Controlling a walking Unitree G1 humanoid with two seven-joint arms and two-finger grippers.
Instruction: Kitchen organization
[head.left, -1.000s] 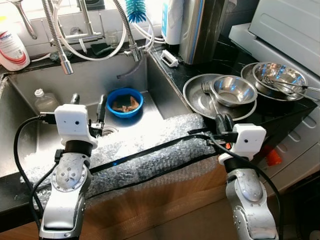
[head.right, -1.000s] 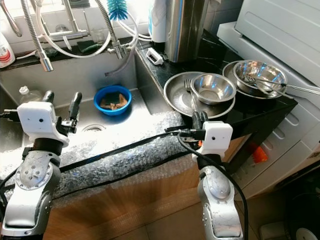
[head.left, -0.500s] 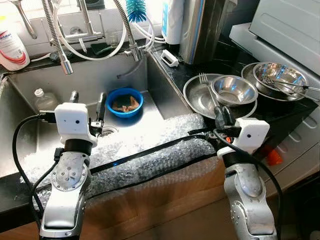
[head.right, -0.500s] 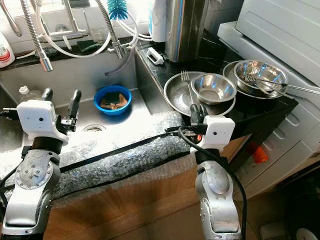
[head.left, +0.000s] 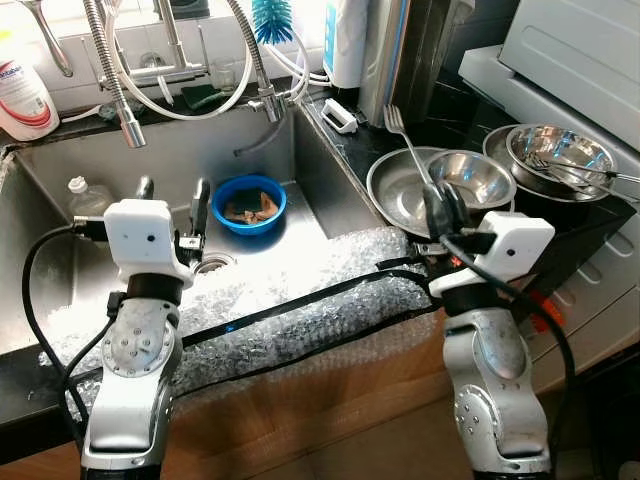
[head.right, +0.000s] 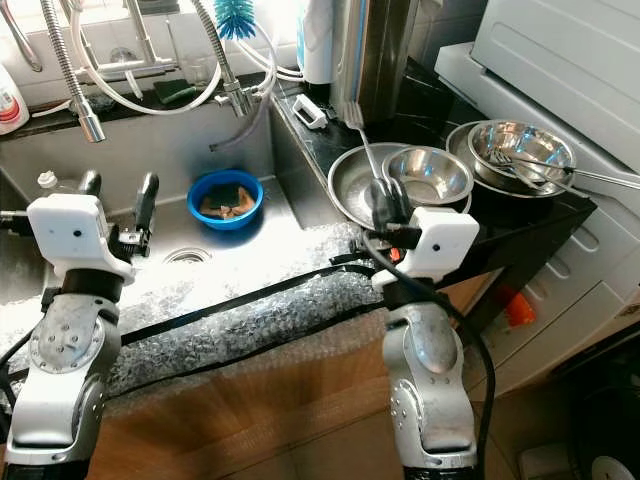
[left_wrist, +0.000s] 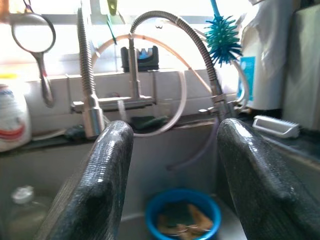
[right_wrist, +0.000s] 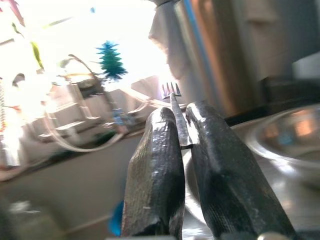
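Fork (head.left: 404, 137) sits clamped in my right claw (head.left: 440, 208), its handle pinched between my two black fingers and its long axis running up and slightly leftward in the head view, tines at the top and pointing toward the tall steel canister (head.left: 395, 55) at upper centre. In my right wrist view the fork (right_wrist: 176, 112) rises straight out from between the closed fingers (right_wrist: 155, 175), tines up against bright window glare; how far down the handle my grip lies I cannot quite tell, since the fingers hide it. The fork hangs in the air above the wide steel plate (head.left: 392, 195) on the black table (head.left: 455, 115), right of centre. A steel bowl (head.left: 468, 180) sits on that plate, and another steel bowl (head.left: 558, 152) holding utensils stands further right.

My left claw (head.left: 172, 195) is spread wide and holds nothing, hovering over the sink (head.left: 60, 170) in the left half of the frame. Between its fingers (left_wrist: 102, 175) my left wrist view shows a blue bowl (left_wrist: 182, 220) with scraps in it on the sink floor. A coiled spring faucet (head.left: 110, 70) and a blue bottle brush (head.left: 270, 20) stand behind the basin at upper left, with a white soap bottle (head.left: 22, 95) at the far left edge. Bubble wrap (head.left: 290, 300) covers the sink's front rim, above a wooden cabinet front.
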